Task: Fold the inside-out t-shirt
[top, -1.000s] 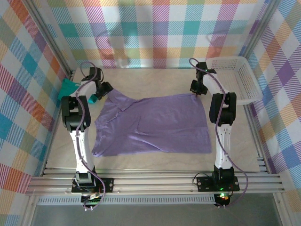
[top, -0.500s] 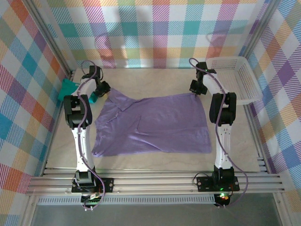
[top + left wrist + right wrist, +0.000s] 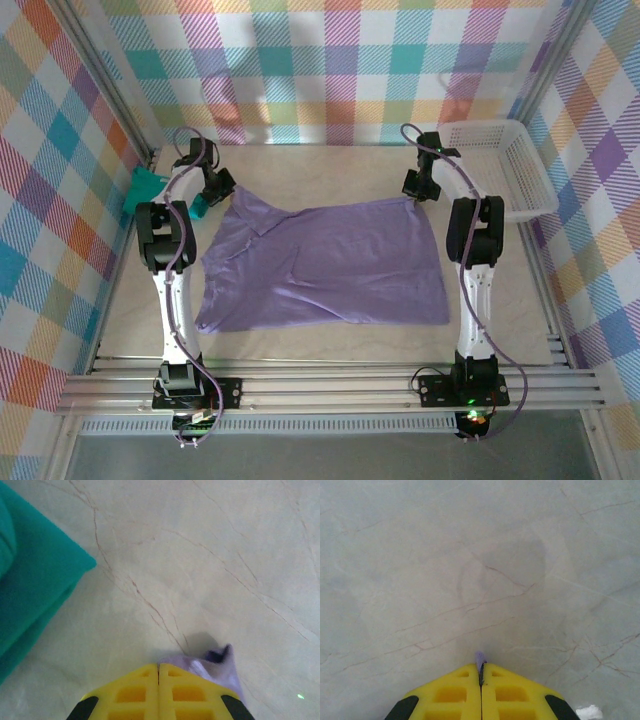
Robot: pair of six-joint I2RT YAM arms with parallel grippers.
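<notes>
1 t-shirt (image 3: 330,265) lies spread flat. 2 grippers, left gripper (image 3: 159,666) and right gripper (image 3: 481,669), each pinch 1 far corner. 1 teal garment (image 3: 30,590) lies far left and 1 white basket (image 3: 485,126) far right.

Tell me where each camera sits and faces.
Top external: above, behind bases, looking down; both arms, left gripper and right gripper at far corners of the t-shirt.
Left wrist: on wrist, facing down past shut yellow fingers at table, teal garment.
Right wrist: same, shut fingers, table.
Shared: both wrist views show pinched t-shirt.
</notes>
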